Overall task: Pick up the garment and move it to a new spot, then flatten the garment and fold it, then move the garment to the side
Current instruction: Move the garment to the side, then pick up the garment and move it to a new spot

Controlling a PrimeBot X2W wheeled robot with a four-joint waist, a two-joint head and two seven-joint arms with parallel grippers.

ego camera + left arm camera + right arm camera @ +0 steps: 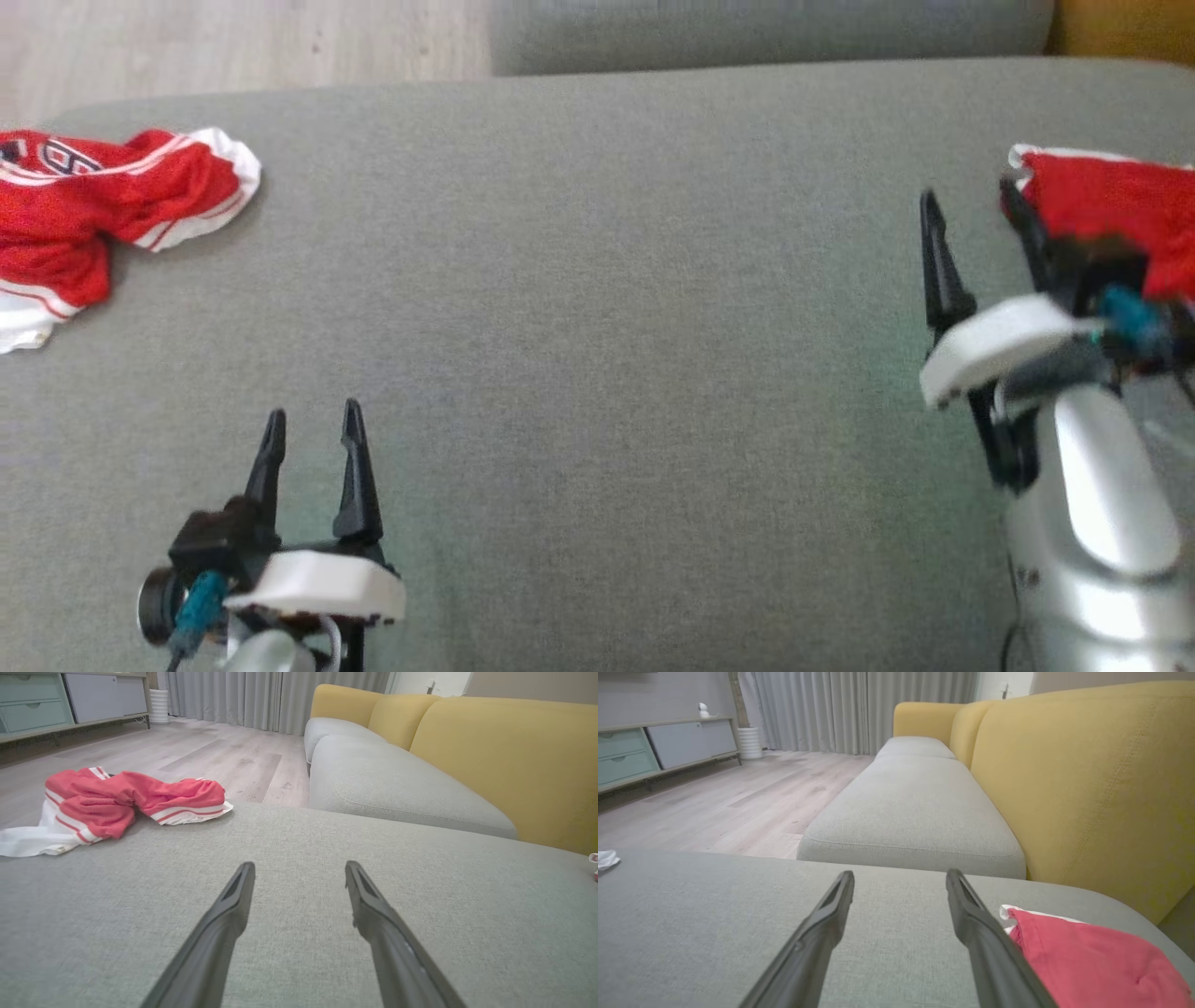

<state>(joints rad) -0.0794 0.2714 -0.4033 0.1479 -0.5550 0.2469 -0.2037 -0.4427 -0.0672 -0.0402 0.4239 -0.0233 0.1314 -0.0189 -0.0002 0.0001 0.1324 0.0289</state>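
**Item 1: folded red garment** (1102,201). It is lying at about 2 o'clock in the head view, at the right edge of the grey seat cushion (597,327). A white hem is showing along its far edge.

**Item 2: crumpled red-and-white garment** (93,205). It is lying in a heap at about 10 o'clock, well apart from item 1, near the cushion's left edge.

**Item 3: right gripper** (967,191). It is sitting at about 3 o'clock. Its jaws are standing wide apart and gripping nothing. One finger is lying just beside the folded garment's left edge; whether it is touching cannot be told.

**Item 4: left gripper** (314,413). It is sitting at about 7 o'clock over bare cushion. Its jaws are gaping fully and holding nothing.

**Item 5: surroundings.** A yellow backrest (1083,788) is rising behind the seat, and a wooden floor (210,756) is lying beyond it.
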